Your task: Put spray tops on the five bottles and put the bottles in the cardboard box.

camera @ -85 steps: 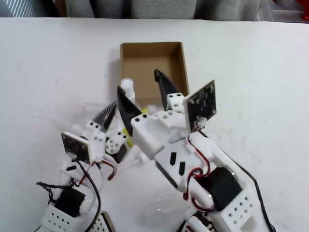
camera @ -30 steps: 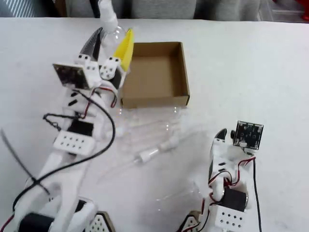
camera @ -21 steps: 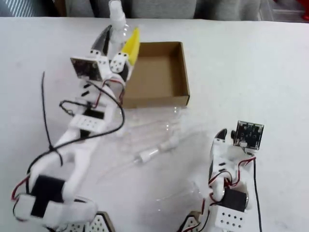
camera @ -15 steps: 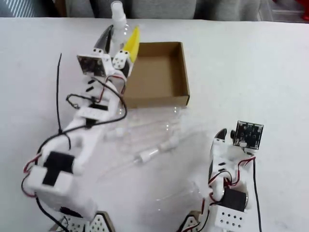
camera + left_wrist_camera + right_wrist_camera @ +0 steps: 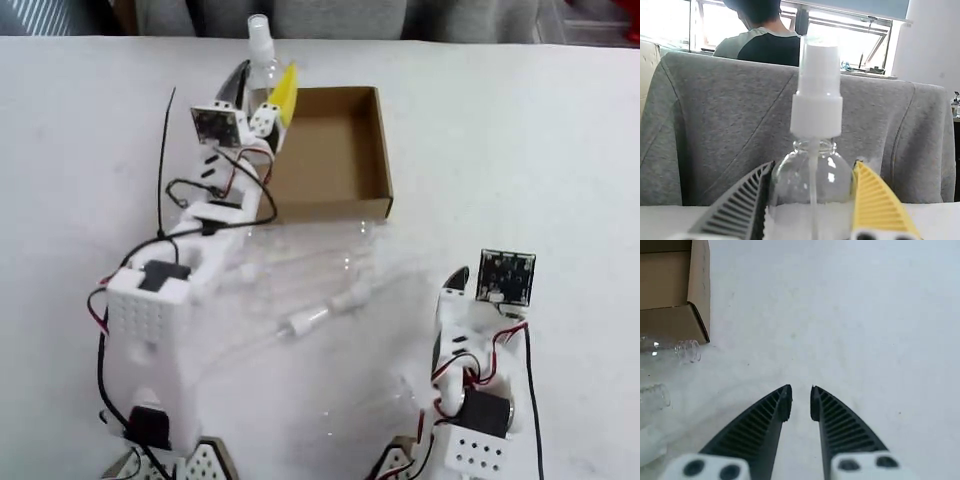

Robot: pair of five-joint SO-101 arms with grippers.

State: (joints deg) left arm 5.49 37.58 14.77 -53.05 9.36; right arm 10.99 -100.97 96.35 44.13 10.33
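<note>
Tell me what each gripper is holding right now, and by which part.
Left gripper: clear bottle with its spray top on, clamped across the rounded shoulder below the neck. Right gripper: nothing, jaws slightly apart.

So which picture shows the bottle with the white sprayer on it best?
The left wrist view. The bottle stands close up, its spray top plain to see, held in the left pincer. The high view shows it small, beside the cardboard box. The right wrist view looks at capless bottles lying by the box.
</note>
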